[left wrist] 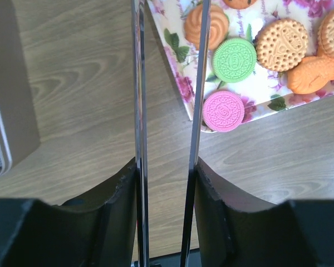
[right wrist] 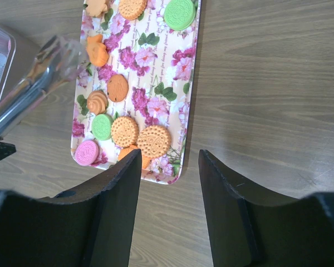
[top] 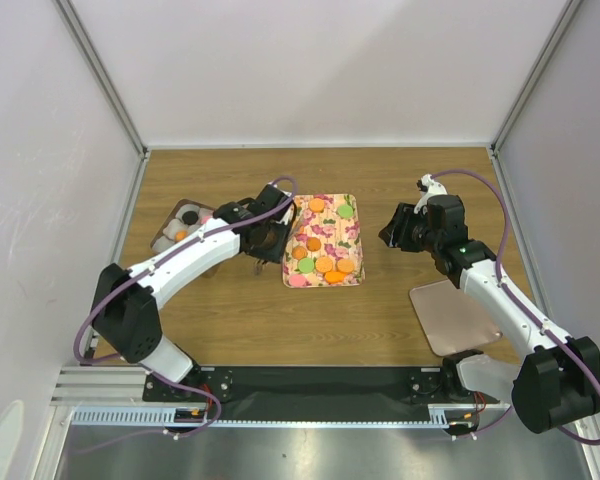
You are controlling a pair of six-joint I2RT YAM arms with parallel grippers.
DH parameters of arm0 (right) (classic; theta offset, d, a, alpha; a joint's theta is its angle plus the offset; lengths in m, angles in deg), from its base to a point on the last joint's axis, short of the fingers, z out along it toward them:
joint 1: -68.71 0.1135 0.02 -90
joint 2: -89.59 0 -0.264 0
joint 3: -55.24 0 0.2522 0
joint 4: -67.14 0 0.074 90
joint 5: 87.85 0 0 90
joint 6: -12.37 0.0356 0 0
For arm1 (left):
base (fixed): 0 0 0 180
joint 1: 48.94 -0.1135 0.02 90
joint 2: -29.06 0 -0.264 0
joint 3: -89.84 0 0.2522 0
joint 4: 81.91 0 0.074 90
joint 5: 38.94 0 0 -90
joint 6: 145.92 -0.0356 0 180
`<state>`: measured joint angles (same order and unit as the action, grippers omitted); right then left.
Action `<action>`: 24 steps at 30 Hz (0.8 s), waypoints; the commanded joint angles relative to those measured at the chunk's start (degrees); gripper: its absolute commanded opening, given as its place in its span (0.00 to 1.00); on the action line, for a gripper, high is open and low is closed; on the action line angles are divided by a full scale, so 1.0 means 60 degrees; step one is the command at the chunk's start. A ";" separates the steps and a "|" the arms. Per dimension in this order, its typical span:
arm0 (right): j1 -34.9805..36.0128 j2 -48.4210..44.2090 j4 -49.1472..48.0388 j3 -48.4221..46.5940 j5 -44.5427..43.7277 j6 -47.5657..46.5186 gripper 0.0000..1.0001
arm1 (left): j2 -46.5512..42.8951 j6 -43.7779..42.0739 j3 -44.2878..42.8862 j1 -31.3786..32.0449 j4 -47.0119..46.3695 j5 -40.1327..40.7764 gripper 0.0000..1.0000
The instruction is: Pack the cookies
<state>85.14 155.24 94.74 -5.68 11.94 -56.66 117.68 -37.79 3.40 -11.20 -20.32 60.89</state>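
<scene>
Inspecting the pick-up step: the left gripper (left wrist: 164, 167) is clamping a pair of tongs (left wrist: 138, 100). Their two thin blades are standing apart with nothing between them, their tips reaching over the tray's (right wrist: 156, 61) left edge. The right gripper (right wrist: 170, 158) is hovering with its jaws apart and empty, beyond the tray's right edge.

Most cookies (right wrist: 153, 141) are lying flat on the tray. A few appear to be sitting in the box (top: 202, 210) by the table's left edge. The pink cookie (left wrist: 223, 110) is lying at the tray's near-left corner, just beside one blade, with a green cookie (left wrist: 234, 59) next to it.

Judgement: the arm is lining up on the orange fish-shaped cookie by the tray's left edge. To do this well, the tongs are needing to come down so the blades straddle the cookie. That cookie is sitting tight against the rim, so one blade is risking a catch on the tray. A gentle squeeze and a straight lift are advisable, since a thin cookie is liable to slip.
</scene>
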 commanded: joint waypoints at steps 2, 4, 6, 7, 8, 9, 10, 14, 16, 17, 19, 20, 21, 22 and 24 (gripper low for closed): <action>-0.0028 -0.0248 -0.0184 -0.0066 0.0040 0.0020 0.52 | 0.0200 0.0230 0.0102 -0.0020 -0.0706 -0.0451 0.46; -0.0027 -0.0219 -0.0184 -0.0080 0.0040 0.0035 0.51 | 0.0288 0.0259 0.0102 0.0009 -0.0750 -0.0509 0.46; -0.0013 -0.0219 -0.0184 -0.0066 0.0025 0.0020 0.51 | 0.0405 0.0318 0.0175 0.0010 -0.0809 -0.0495 0.47; -0.0027 -0.0233 -0.0198 -0.0080 0.0025 0.0020 0.51 | 0.0449 0.0333 0.0161 0.0009 -0.0824 -0.0480 0.47; -0.0028 -0.0233 -0.0184 -0.0080 0.0025 0.0020 0.52 | 0.0479 0.0362 0.0176 0.0009 -0.0824 -0.0451 0.47; -0.0028 -0.0219 -0.0184 -0.0066 0.0025 0.0020 0.51 | 0.0552 0.0391 0.0176 0.0009 -0.0853 -0.0465 0.48; -0.0013 -0.0233 -0.0198 -0.0065 0.0025 0.0020 0.52 | 0.0523 0.0391 0.0161 0.0009 -0.0868 -0.0480 0.48; -0.0013 -0.0219 -0.0169 -0.0065 -0.0004 0.0006 0.52 | 0.0333 0.0318 0.0278 0.0083 -0.0766 -0.0510 0.47; -0.0028 -0.0219 -0.0184 -0.0065 -0.0004 0.0020 0.51 | 0.0086 0.0231 0.0424 0.0097 -0.0707 -0.0524 0.48; -0.0028 -0.0204 -0.0184 -0.0080 -0.0004 0.0006 0.52 | -0.0003 0.0129 0.0483 0.0126 -0.0721 -0.0611 0.48; -0.0013 -0.0204 -0.0198 -0.0065 -0.0004 0.0006 0.51 | -0.0165 0.0084 0.0571 0.0185 -0.0663 -0.0773 0.48; -0.0027 -0.0204 -0.0184 -0.0080 -0.0019 0.0006 0.52 | -0.0252 0.0055 0.0615 0.0316 -0.0590 -0.0744 0.48; -0.0013 -0.0218 -0.0198 -0.0080 -0.0019 0.0006 0.51 | -0.0253 0.0025 0.0630 0.0361 -0.0459 -0.0715 0.48; -0.0027 -0.0219 -0.0198 -0.0080 -0.0019 0.0006 0.51 | -0.0268 0.0025 0.0659 0.0477 -0.0400 -0.0584 0.48; -0.0028 -0.0204 -0.0184 -0.0080 -0.0033 0.0006 0.51 | -0.0385 0.0098 0.0820 0.0507 -0.0399 -0.0539 0.48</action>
<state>85.14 155.24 94.74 -5.68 11.91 -56.66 118.86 -36.70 7.61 -9.23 -22.74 57.85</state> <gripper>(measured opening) 0.514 0.484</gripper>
